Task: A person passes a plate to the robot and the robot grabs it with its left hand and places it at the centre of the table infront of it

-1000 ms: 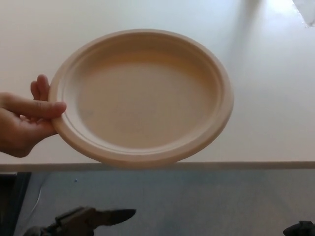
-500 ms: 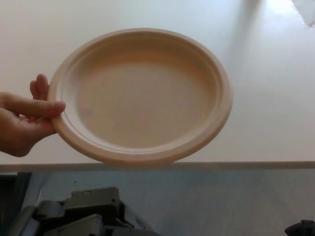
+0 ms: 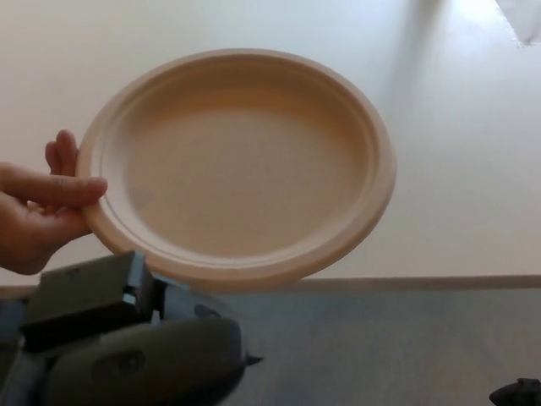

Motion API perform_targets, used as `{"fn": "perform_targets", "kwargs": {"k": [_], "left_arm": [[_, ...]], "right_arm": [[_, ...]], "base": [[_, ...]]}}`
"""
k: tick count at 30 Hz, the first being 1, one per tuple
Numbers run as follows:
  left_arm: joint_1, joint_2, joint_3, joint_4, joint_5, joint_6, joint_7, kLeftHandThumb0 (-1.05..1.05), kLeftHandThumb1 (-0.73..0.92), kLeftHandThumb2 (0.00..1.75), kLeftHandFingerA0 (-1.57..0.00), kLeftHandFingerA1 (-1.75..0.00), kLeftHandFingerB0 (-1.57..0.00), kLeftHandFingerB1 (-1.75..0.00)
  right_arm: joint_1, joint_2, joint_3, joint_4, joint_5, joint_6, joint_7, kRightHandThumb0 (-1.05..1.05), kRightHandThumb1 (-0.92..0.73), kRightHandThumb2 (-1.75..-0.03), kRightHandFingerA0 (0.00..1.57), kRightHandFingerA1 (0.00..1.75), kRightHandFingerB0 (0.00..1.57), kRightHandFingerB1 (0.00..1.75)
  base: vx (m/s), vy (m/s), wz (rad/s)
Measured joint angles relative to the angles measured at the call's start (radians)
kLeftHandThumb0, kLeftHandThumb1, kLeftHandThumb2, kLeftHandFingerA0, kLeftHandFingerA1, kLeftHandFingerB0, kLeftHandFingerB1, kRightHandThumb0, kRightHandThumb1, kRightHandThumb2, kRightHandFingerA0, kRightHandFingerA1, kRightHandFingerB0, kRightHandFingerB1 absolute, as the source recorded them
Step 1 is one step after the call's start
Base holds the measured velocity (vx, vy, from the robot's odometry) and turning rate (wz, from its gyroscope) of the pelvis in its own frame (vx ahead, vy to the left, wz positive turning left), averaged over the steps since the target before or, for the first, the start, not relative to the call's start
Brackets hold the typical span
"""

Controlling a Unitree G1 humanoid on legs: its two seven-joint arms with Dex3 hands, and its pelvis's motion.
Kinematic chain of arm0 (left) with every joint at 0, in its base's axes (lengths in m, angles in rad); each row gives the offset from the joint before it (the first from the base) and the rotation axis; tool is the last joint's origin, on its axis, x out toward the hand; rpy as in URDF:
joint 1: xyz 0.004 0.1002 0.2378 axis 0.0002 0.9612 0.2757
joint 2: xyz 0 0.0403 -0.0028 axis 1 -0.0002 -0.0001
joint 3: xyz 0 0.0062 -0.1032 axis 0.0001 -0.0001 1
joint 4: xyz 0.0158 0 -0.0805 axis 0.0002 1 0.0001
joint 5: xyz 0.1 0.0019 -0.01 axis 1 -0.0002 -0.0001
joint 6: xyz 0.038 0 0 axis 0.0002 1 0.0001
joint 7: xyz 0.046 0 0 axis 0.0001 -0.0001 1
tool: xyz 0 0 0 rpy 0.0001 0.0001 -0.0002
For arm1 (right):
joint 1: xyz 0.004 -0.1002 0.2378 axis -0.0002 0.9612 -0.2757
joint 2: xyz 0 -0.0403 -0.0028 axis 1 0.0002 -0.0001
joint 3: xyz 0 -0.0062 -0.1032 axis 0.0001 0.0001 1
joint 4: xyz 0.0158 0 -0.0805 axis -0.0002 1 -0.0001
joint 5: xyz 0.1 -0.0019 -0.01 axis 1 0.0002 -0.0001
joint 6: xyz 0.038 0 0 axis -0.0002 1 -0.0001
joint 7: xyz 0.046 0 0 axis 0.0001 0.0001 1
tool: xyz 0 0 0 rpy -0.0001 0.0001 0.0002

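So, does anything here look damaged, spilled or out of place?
Nothing stands out. The plate looks whole and clean, pinched at its rim by a person's hand above the table; the left hand is just below it.

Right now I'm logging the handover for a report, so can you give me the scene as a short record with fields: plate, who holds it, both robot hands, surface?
plate: tan round plate, empty, held above the near edge of the table
holder: person's hand, thumb on the plate's left rim
left hand: left hand below the plate's lower left rim, not gripping it; fingers not readable
right hand: right hand only a dark sliver at the bottom right corner
surface: pale table
task state: plate not yet taken
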Motion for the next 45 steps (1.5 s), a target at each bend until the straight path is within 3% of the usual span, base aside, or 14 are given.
{"fn": "perform_targets", "kwargs": {"k": [2,13,21,22,24,25,31,35,37,39,40,41,42,45], "left_arm": [[-0.065,0.033,0.074,0.005,0.033,0.021,-0.003,-0.67,0.43,0.79,-0.02,-0.36,-0.13,-0.47],[-0.292,0.121,0.252,0.118,0.211,0.062,-0.007,-0.83,0.52,0.84,0.0,0.0,-0.01,-0.26],[-0.349,0.14,0.257,0.198,0.338,0.087,-0.009,-0.74,0.45,0.84,-0.04,-0.13,-0.03,-0.32],[-0.354,0.149,0.256,0.211,0.355,0.091,-0.011,-0.78,0.46,0.85,-0.03,-0.08,-0.03,-0.29],[-0.356,0.164,0.254,0.235,0.389,0.101,-0.017,-0.82,0.5,0.87,-0.07,-0.06,-0.04,-0.29],[-0.356,0.168,0.253,0.24,0.397,0.104,-0.019,-0.89,0.54,0.9,-0.11,-0.05,-0.06,-0.26],[-0.356,0.211,0.228,0.298,0.497,0.142,-0.043,-0.85,0.53,0.58,-0.03,-0.26,-0.06,-0.31],[-0.348,0.243,0.186,0.331,0.568,0.168,-0.063,-0.87,0.55,0.57,-0.04,-0.26,-0.07,-0.31],[-0.337,0.249,0.166,0.337,0.595,0.179,-0.072,-0.77,0.46,0.88,-0.12,-0.22,0.0,-0.37],[-0.327,0.258,0.139,0.352,0.626,0.191,-0.079,-0.88,0.54,0.57,-0.09,-0.25,-0.11,-0.32],[-0.325,0.261,0.13,0.356,0.636,0.194,-0.081,-0.77,0.47,0.89,-0.12,-0.21,0.0,-0.37],[-0.321,0.266,0.118,0.362,0.656,0.201,-0.082,-0.9,0.55,0.59,-0.03,-0.26,-0.08,-0.31],[-0.32,0.268,0.112,0.364,0.666,0.205,-0.083,-0.83,0.49,0.9,-0.09,-0.09,-0.01,-0.28],[-0.319,0.276,0.077,0.373,0.718,0.229,-0.093,-0.79,0.47,0.89,-0.09,-0.18,0.0,-0.3]], "right_arm": [[0.0,0.0,0.0,0.0,0.0,0.0,0.0,-0.58,-0.67,-0.6,0.72,0.73,0.27,0.5],[-0.002,0.0,0.002,-0.002,-0.001,-0.001,0.0,-0.56,-0.66,-0.59,0.74,0.75,0.29,0.52],[-0.002,0.0,0.002,-0.001,-0.001,-0.002,0.0,-0.54,-0.66,-0.59,0.75,0.77,0.3,0.51],[-0.002,0.0,0.002,-0.001,-0.001,-0.002,0.0,-0.52,-0.45,-0.93,0.79,0.85,0.27,0.59],[-0.002,0.0,0.003,-0.001,-0.001,-0.002,0.0,-0.55,-0.45,-0.92,0.8,0.86,0.27,0.59],[-0.002,0.0,0.003,-0.001,-0.001,-0.002,0.0,-0.54,-0.66,-0.59,0.77,0.78,0.31,0.51],[-0.003,0.0,0.003,0.0,-0.001,-0.001,0.0,-0.55,-0.65,-0.59,0.75,0.75,0.32,0.51],[-0.009,-0.003,0.007,0.001,-0.005,-0.001,0.0,-0.53,-0.66,-0.58,0.77,0.74,0.34,0.49],[-0.012,-0.003,0.008,0.001,-0.006,-0.001,0.0,-0.52,-0.66,-0.58,0.76,0.72,0.34,0.49],[-0.016,-0.006,0.012,0.002,-0.009,0.0,-0.001,-0.52,-0.66,-0.58,0.76,0.72,0.35,0.5],[-0.017,-0.007,0.012,0.002,-0.009,0.0,-0.002,-0.53,-0.66,-0.58,0.74,0.72,0.35,0.5],[-0.02,-0.009,0.013,0.002,-0.01,0.0,-0.002,-0.52,-0.65,-0.58,0.75,0.72,0.34,0.5],[-0.021,-0.009,0.013,0.003,-0.011,0.0,-0.002,-0.51,-0.66,-0.58,0.75,0.71,0.35,0.49],[-0.025,-0.01,0.014,0.004,-0.013,0.001,-0.002,-0.51,-0.66,-0.58,0.77,0.72,0.36,0.5]], "base": [[0.01,-0.002,0.03],[0.0,0.0,0.0],[0.0,0.0,0.0],[0.0,0.0,0.0],[0.0,0.0,0.0],[0.0,0.0,0.0],[0.0,0.0,0.0],[0.0,0.0,0.0],[0.0,0.0,0.0],[0.0,0.0,0.0],[0.0,0.0,0.0],[0.0,0.0,0.0],[0.0,0.0,0.0],[0.0,0.0,0.0]]}}
